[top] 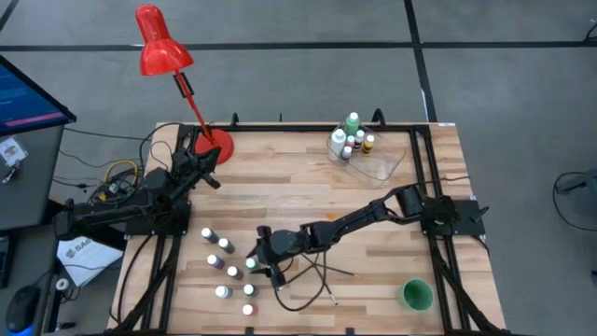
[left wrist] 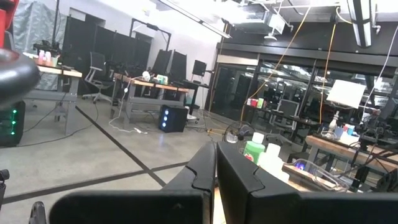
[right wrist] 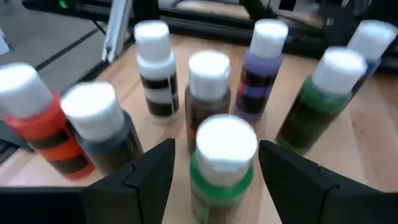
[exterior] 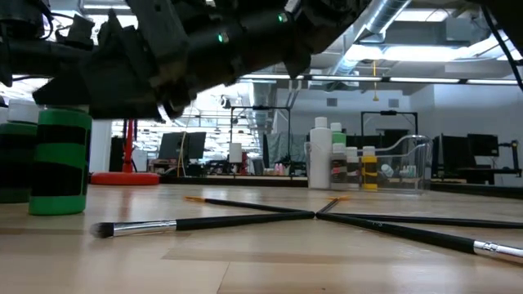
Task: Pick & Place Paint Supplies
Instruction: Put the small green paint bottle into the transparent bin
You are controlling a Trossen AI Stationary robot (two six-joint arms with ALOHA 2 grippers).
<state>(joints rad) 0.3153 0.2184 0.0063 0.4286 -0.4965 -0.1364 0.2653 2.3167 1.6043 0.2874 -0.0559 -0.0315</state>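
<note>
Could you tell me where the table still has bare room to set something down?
Free: the wood between the red lamp base and the clear tub, and between tub and green cup. Crowded: front left, where the small bottles cluster under the right gripper, with brushes beside.

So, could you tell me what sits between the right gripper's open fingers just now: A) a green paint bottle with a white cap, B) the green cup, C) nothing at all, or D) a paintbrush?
A: in the right wrist view the right gripper stands open with its fingers on either side of a white-capped green paint bottle, not yet closed on it.
</note>
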